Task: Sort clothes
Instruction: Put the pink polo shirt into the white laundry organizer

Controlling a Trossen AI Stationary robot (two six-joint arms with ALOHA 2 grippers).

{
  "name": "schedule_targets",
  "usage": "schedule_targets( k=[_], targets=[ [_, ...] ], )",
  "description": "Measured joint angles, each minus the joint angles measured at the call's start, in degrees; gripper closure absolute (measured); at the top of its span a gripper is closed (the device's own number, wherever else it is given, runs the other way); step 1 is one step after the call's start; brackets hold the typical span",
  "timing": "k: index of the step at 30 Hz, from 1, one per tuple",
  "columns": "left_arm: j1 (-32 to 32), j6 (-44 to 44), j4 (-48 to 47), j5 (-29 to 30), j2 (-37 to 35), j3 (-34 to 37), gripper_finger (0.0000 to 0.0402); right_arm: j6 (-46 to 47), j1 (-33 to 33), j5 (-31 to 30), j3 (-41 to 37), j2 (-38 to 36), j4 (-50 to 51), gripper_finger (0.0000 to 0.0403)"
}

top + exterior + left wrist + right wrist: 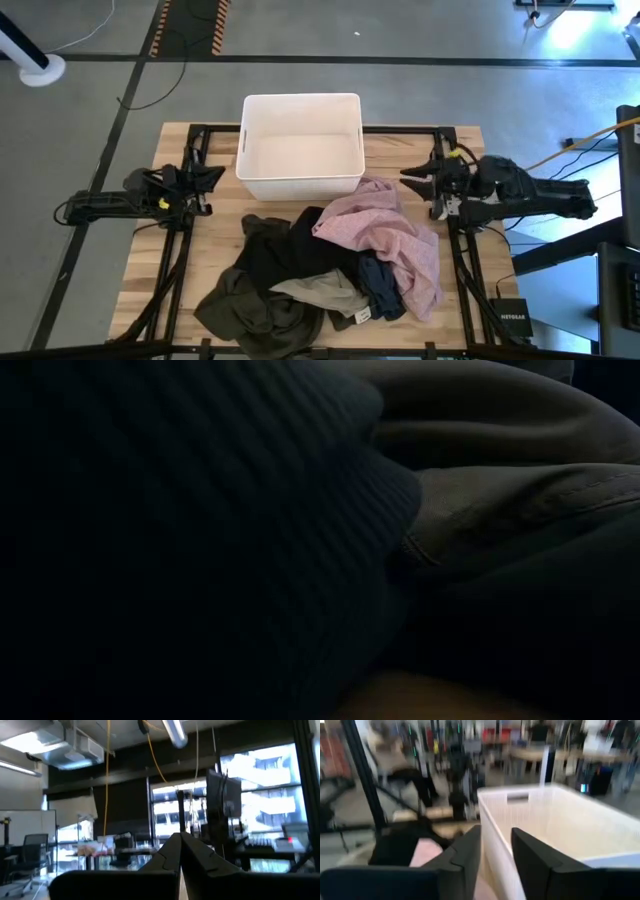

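The wooden tabletop (150,215) holds a white bin (300,145) at the back and, in front of it, a pile of clothes: the pale pink one (385,235) lies on top at the right, touching the bin's front corner, with the black one (285,250) in the middle, the dark olive-green one (245,305) at the front left, the beige-khaki one (320,290) and the navy one (383,285) beside them. The right hand (418,178) hangs just beside the bin's right end, above the pink cloth's edge, its fingers a little apart with nothing between them. The left hand (213,177) waits at the bin's left side with its fingers pressed together and holds nothing.
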State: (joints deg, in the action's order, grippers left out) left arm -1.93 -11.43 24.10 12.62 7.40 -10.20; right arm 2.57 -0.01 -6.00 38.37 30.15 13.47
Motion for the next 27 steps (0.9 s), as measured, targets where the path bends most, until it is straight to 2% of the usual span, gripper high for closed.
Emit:
schedule_targets(
  k=[8,12,15,19,22,27],
  targets=[
    [0.00,-0.34,0.50,0.00,0.65,-0.04,0.0402,1.94,0.00,5.40,20.06,15.61,24.11,0.0149],
    [0.00,1.34,-0.37,-0.01,0.63,-0.04,0.0401,6.71,0.04,10.20,26.29,21.17,36.44,0.0114],
    [0.00,2.61,-1.23,-0.02,0.63,-0.04,0.0401,9.76,0.04,13.62,27.30,23.87,44.58,0.0108],
    [0.00,3.65,-2.21,-0.02,0.63,-0.04,0.0401,13.92,0.06,14.77,25.54,25.60,51.37,0.0107],
    [0.00,3.91,-2.94,-0.02,0.63,-0.04,0.0401,16.15,1.37,16.27,23.00,26.25,51.23,0.0107],
    [0.00,3.47,-2.72,-0.04,0.63,-0.04,0.0401,19.42,7.47,16.11,20.29,26.77,49.74,0.0107]
  ],
)
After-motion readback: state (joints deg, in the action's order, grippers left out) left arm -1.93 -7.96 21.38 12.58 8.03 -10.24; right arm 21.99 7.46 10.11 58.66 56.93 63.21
